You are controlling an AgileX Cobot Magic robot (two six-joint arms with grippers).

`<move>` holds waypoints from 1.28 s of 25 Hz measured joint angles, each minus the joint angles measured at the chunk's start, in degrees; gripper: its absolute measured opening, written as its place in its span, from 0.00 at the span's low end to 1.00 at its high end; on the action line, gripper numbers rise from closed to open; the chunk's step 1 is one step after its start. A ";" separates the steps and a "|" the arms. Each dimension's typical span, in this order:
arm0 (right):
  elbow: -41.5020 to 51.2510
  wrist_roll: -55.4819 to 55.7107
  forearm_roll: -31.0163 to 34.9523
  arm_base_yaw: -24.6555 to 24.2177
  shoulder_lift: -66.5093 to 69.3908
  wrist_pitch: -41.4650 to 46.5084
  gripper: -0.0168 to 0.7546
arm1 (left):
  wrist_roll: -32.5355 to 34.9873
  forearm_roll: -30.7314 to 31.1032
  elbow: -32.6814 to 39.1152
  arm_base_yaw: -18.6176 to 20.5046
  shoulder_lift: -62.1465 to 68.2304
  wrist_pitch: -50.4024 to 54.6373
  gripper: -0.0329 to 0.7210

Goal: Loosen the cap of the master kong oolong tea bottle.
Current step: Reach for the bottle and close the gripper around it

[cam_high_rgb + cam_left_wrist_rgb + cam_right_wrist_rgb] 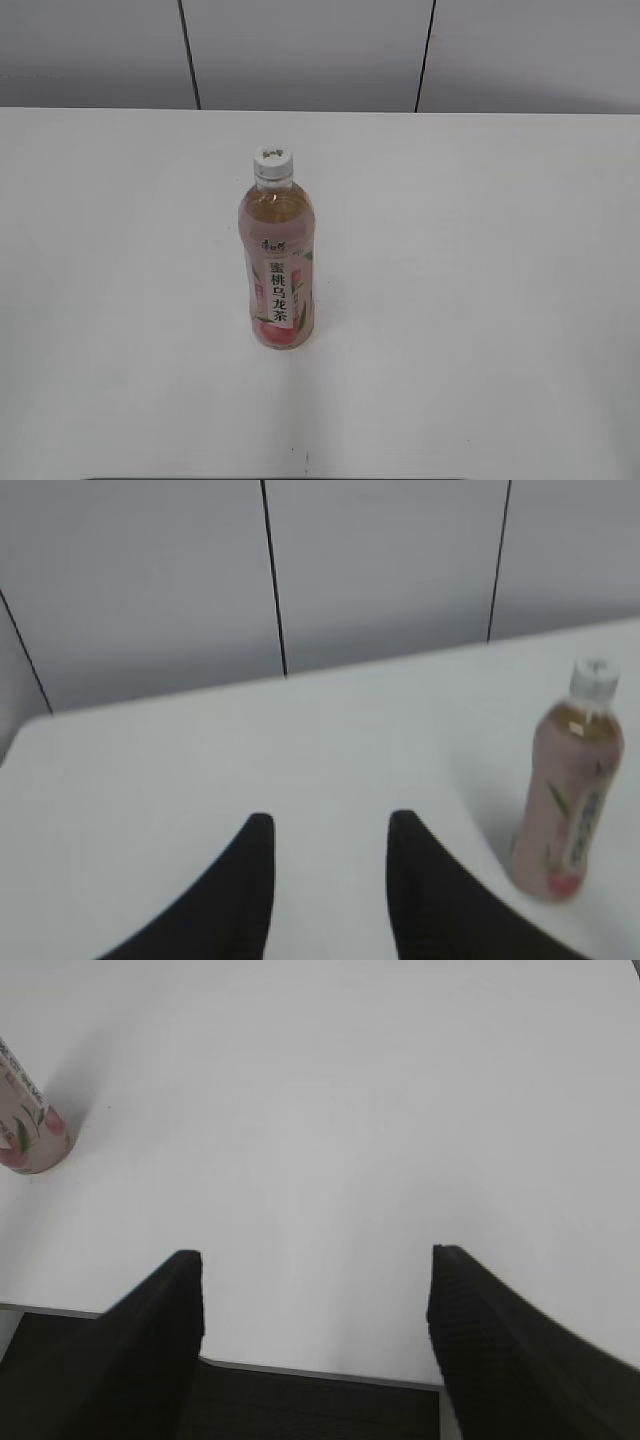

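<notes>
Near the middle of the desk (480, 300), a little left of centre and closer to the near edge than the far one, you have the bottle (277, 265) standing upright. Its cap (272, 160) is on the neck, white with a small dark mark on top. Pale amber tea shows above the pink label, and the white strip with black characters faces you in the exterior view.

Your left gripper (325, 830) hangs over the left part of the desk with its jaws moderately parted and nothing between them. From that wrist view the bottle (570, 790) sits off to the right, well apart from the fingers (250, 880), and the cap (594, 678) is visible at its top.

Your right gripper (315, 1270) is spread wide over the near edge of the desk, also holding nothing. From its wrist view only the bottle's base (30, 1135) shows, at the left edge, well apart from the fingers (160, 1340).

Neither arm appears in the exterior view.
</notes>
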 joint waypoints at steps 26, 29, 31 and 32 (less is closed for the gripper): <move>0.00 0.00 0.00 0.00 0.00 0.00 0.71 | 0.00 -5.16 8.02 -5.20 51.78 -67.64 0.36; 0.00 0.00 0.00 0.00 0.00 0.00 0.71 | 0.00 -4.56 8.02 -7.22 60.28 -73.50 0.36; 0.00 0.00 0.00 0.00 0.00 0.00 0.71 | 0.00 -4.44 8.02 -7.91 66.14 -77.00 0.36; 0.00 0.00 0.00 0.00 0.00 0.00 0.71 | -0.45 -4.29 8.02 -8.20 68.43 -78.74 0.36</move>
